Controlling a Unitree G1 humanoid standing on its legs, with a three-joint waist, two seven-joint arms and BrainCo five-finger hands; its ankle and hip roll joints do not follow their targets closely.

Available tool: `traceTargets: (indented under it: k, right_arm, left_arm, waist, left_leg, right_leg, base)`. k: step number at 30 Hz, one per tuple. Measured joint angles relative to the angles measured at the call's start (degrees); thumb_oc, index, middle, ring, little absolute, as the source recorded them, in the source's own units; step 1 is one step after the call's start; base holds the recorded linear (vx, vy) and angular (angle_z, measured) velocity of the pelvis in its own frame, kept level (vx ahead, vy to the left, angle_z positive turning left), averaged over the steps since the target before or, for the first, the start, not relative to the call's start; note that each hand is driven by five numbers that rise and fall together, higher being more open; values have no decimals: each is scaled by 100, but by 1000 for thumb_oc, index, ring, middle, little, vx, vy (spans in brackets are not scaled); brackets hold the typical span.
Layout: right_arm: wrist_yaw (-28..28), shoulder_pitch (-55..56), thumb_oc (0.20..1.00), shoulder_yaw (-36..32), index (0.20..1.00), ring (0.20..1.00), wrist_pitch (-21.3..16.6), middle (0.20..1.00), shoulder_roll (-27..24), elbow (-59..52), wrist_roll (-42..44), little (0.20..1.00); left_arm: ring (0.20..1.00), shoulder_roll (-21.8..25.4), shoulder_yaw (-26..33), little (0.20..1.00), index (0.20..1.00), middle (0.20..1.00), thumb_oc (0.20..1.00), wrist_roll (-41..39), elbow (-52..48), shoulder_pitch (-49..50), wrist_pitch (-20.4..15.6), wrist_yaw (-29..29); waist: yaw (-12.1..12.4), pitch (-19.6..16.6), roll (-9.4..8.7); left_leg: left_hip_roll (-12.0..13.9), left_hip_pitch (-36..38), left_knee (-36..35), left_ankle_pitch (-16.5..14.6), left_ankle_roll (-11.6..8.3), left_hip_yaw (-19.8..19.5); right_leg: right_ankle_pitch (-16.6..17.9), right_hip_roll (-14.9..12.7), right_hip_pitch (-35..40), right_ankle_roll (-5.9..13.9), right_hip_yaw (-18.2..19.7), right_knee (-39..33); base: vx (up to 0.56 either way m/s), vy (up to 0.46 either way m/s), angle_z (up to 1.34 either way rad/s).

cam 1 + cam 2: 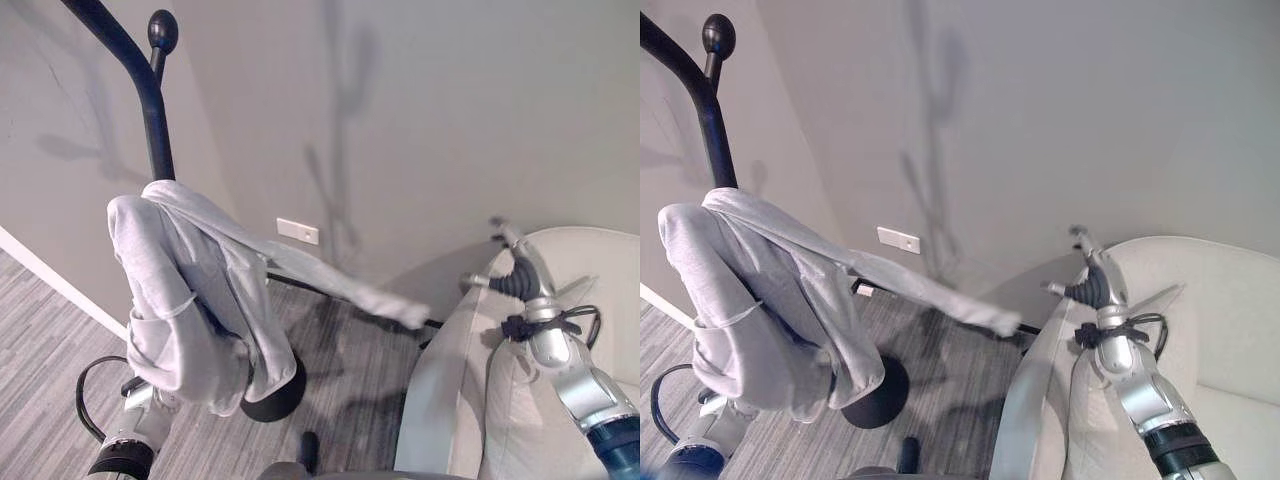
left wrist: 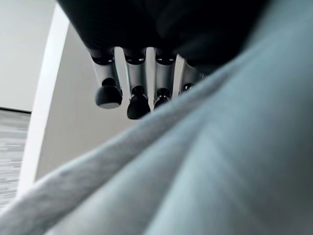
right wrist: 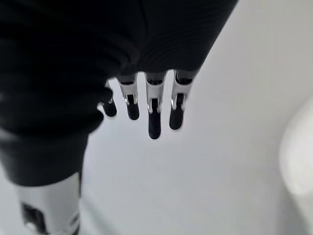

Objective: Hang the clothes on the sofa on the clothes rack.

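fingers (image 3: 154, 117) of the right hand (image 1: 1097, 280) hang straight and empty over the one pale sofa (image 1: 1230, 300) at the frame's right. left hand (image 2: 146, 93) fingers show curled above grey cloth in its wrist view; the eye views hide that hand under the single grey garment (image 1: 185, 300), draped on the one black clothes rack (image 1: 145, 90) at left, one sleeve stretched toward centre.

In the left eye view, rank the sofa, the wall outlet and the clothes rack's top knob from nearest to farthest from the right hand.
1. Sofa, right beneath the right hand.
2. Wall outlet, low on the wall, mid-view.
3. Clothes rack's top knob, upper left.
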Motion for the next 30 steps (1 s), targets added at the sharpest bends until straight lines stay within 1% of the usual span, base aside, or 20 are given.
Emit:
traceTargets:
  k: [1, 2, 3, 4, 5, 6, 7, 8, 10, 13, 14, 15, 16, 19, 20, 24, 27, 29, 30]
  right_arm:
    - [63, 61, 1000, 15, 1000, 1000, -57, 1000, 50, 80, 130, 1000]
    - [207, 53, 1000, 119, 1000, 1000, -186, 1000, 191, 369, 589, 1000]
    - [411, -52, 1000, 459, 1000, 1000, -269, 1000, 291, 751, 938, 1000]
    - [724, -7, 1000, 910, 1000, 1000, -204, 1000, 281, 1041, 1103, 1000]
    - [935, 149, 1000, 1026, 1000, 1000, -158, 1000, 323, 1082, 1107, 1000]
    - [955, 162, 1000, 1050, 1000, 1000, -235, 1000, 505, 1410, 1101, 1000]
    - [922, 81, 1000, 1051, 1000, 1000, -105, 1000, 1038, 2211, 1101, 1000]
    - [912, 82, 1000, 1052, 1000, 1000, -101, 1000, 1157, 2355, 1099, 1000]
    - [866, 60, 1000, 1063, 1000, 1000, -94, 1000, 1334, 2463, 1096, 1000]
    - [720, 7, 1000, 990, 1000, 1000, -50, 1000, 1462, 2567, 1112, 1000]
    - [649, -9, 1000, 994, 1000, 1000, 5, 1000, 1507, 2616, 1125, 1000]
    - [603, -20, 1000, 1013, 1000, 1000, 16, 1000, 1580, 2654, 1132, 1000]
    - [585, -18, 1000, 1060, 1000, 1000, 20, 1000, 1622, 2667, 1166, 1000]
    - [522, -27, 1000, 1175, 1000, 1000, 29, 1000, 1802, 2823, 1264, 1000]
    - [510, -22, 1000, 1346, 1000, 1000, 73, 1000, 1943, 3042, 1287, 1000]
    - [499, 65, 1000, 1508, 1000, 1000, 198, 1000, 2063, 3380, 1304, 1000]
    - [449, 96, 1000, 1482, 1000, 1000, 234, 1000, 2132, 3531, 1337, 1000]
    - [399, 122, 1000, 1425, 1000, 1000, 225, 1000, 2182, 3622, 1409, 1000]
    - [400, 158, 1000, 1402, 1000, 1000, 211, 1000, 2255, 3754, 1541, 1000]
  left_arm:
    - [200, -53, -33, 200, 200, 200, 200, -25, 31, 59, -10, 0]
    - [200, -132, -4, 200, 200, 200, 200, -136, 100, 120, -47, 56]
    - [200, -186, -3, 200, 200, 200, 200, -250, 301, 133, -138, 91]
    - [200, -278, -71, 200, 200, 200, 200, -275, 476, 119, -199, 83]
    - [200, -371, -85, 200, 200, 200, 200, -298, 491, 153, -238, 70]
    - [200, -470, -65, 200, 200, 200, 200, -453, 594, 201, -295, 90]
    - [200, -683, -80, 200, 200, 200, 200, -700, 1006, 160, -306, 88]
    - [200, -741, -102, 200, 200, 200, 200, -735, 1108, 146, -304, 81]
    - [200, -788, -358, 200, 200, 200, 200, -746, 1482, 92, -236, -56]
    - [200, -996, -766, 200, 200, 200, 200, -760, 2106, 229, -129, -196]
    - [373, -1166, -893, 373, 373, 373, 373, -879, 2426, 277, -129, -222]
    - [953, -1308, -917, 953, 953, 953, 953, -1016, 2557, 356, -110, -312]
    - [1000, -1413, -941, 1000, 1000, 1000, 1000, -1082, 2597, 430, -119, -386]
    - [1000, -1673, -924, 1000, 1000, 1000, 1000, -1391, 2730, 520, -155, -491]
    - [1000, -1826, -908, 1000, 1000, 1000, 1000, -1830, 2724, 524, -240, -590]
    - [1000, -1909, -794, 1000, 1000, 1000, 1000, -2633, 2614, 511, -424, -656]
    - [1000, -1945, -201, 1000, 1000, 1000, 1000, -3508, 2486, 485, -609, -726]
    - [1000, -2053, 393, 1000, 1000, 1000, 1000, -4403, 2211, 472, -721, -826]
    - [1000, -2047, 492, 1000, 1000, 1000, 1000, -4822, 2230, 468, -826, -909]
  waist:
    - [-10, 6, -2]
    - [-16, 5, -15]
    - [-1, -37, -51]
    - [15, -49, -71]
    - [13, -16, -36]
    - [10, 7, -5]
    - [10, -14, 72]
    - [7, -11, 95]
    - [-7, -19, 122]
    - [-2, -37, 78]
    - [6, -49, 48]
    - [11, -56, 30]
    - [13, -63, 13]
    - [38, -77, -11]
    - [68, -78, -13]
    - [143, -77, 5]
    - [145, -78, 4]
    - [154, -78, 3]
    - [158, -76, 18]
  left_leg:
    - [8, 18, 1, 6, 6, -2]
    - [28, 50, 0, 5, 5, 28]
    - [41, 79, 0, -2, -5, 73]
    - [43, 81, 0, -19, -26, 99]
    - [54, 44, -1, -31, -47, 98]
    - [71, 53, 0, -19, -34, 131]
    - [79, 117, 0, -13, -25, 166]
    - [79, 142, -1, -14, -26, 166]
    - [92, 163, -2, -33, -54, 167]
    - [101, 160, -1, -42, -68, 164]
    - [99, 158, -1, -42, -68, 160]
    - [95, 155, -1, -41, -68, 151]
    - [94, 155, 0, -41, -69, 149]
    - [90, 159, 0, -36, -74, 124]
    - [85, 156, -1, -26, -87, 77]
    - [70, 148, -1, -16, -100, -2]
    - [56, 142, -1, -6, -113, -30]
    - [43, 130, -1, 0, -119, -84]
    - [33, 125, -1, 2, -121, -105]
  right_leg:
    - [0, 0, -6, 2, 0, 0]
    - [3, -4, -17, 12, 18, 4]
    - [5, -2, -2, 17, 37, 7]
    - [3, 1, 4, 15, 40, 1]
    - [5, 10, -27, 14, 34, 1]
    - [28, 13, -25, 9, 49, 1]
    - [33, 10, 47, 9, 110, 1]
    - [33, 9, 53, 9, 113, 1]
    - [32, 19, 56, 9, 121, 0]
    - [40, 36, 61, -2, 110, 0]
    - [41, 34, 60, -5, 96, 0]
    - [41, 32, 62, -5, 80, 1]
    - [42, 33, 62, -6, 75, 1]
    - [45, 37, 74, -11, 45, 1]
    - [47, 46, 85, -14, 9, 1]
    - [48, 56, 135, -16, -52, 1]
    - [46, 61, 152, -16, -110, 2]
    - [46, 60, 150, -17, -154, 2]
    - [45, 58, 155, -17, -177, 2]
  base:
    - [-92, -29, -8]
    - [-59, -20, -18]
    - [-31, -13, -17]
    - [-39, -19, -10]
    - [-33, -20, -3]
    - [-21, -26, -15]
    - [-17, -31, -16]
    - [-13, -26, -13]
    - [0, 0, 0]
    - [-17, -44, 3]
    - [-8, -34, 4]
    - [-9, -41, 4]
    - [-2, -20, 4]
    - [10, -23, 6]
    - [14, -20, 11]
    - [11, -16, 10]
    - [8, -10, 9]
    - [18, 2, 10]
    - [25, 9, 12]
